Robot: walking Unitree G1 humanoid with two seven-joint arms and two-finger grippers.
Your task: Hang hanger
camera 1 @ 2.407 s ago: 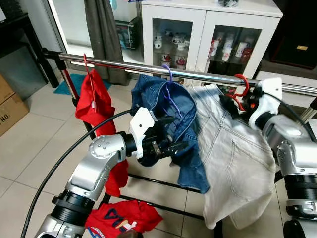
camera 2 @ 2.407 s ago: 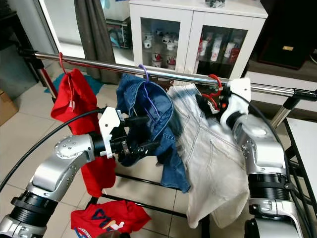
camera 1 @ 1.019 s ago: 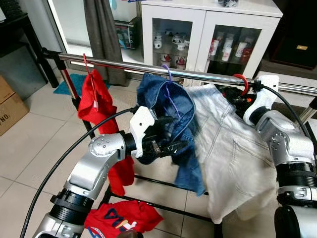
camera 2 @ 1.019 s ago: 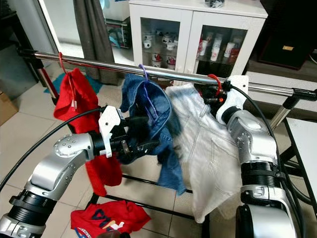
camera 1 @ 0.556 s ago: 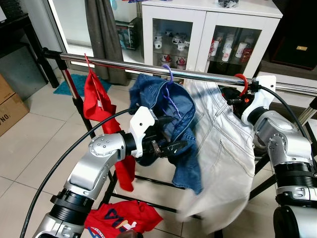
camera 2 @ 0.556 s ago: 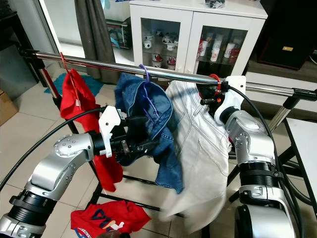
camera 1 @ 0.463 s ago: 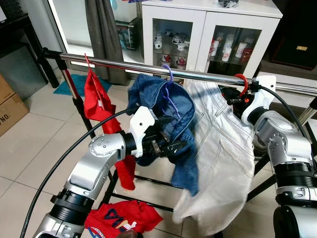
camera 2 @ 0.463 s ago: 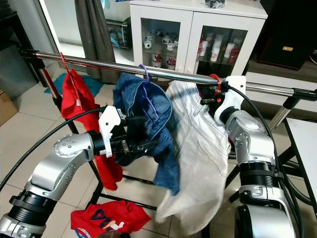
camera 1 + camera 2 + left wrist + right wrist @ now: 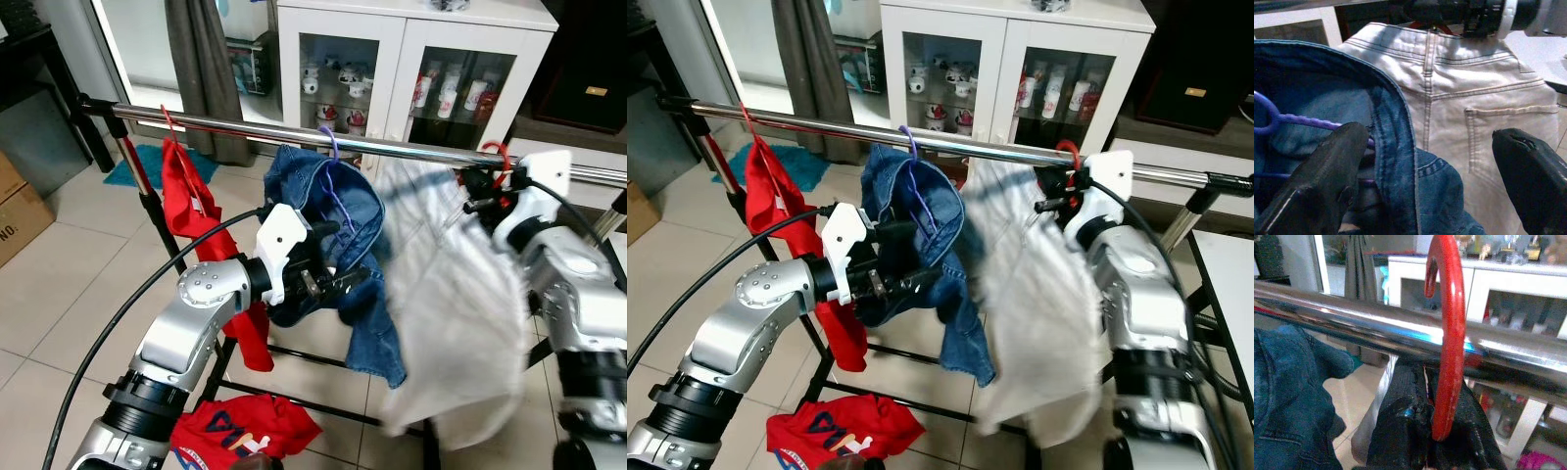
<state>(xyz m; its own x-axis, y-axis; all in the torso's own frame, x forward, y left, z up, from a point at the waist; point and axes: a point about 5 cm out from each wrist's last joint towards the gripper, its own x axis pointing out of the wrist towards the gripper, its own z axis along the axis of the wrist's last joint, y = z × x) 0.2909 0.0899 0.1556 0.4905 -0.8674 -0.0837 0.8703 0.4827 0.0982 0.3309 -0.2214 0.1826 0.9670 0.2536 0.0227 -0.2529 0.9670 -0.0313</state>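
The step in hand looked to be seating the red plastic hanger (image 9: 1448,333), which carried the pale white denim jeans (image 9: 446,294), on the shiny metal clothes rail (image 9: 1352,318); done well, the hook's open tip would be carried clear over the rail and lowered until the curve took the weight before any release. The right claw (image 9: 1435,431) was clamped on the hook's stem, raised just beside the rail. The left claw (image 9: 1430,181), forearm extended level, stood apart around the blue denim garment (image 9: 333,225) on its purple hanger (image 9: 1283,120).

eyes: high, facing down at rail (image 9: 294,137) | wrists: close on garments, rail
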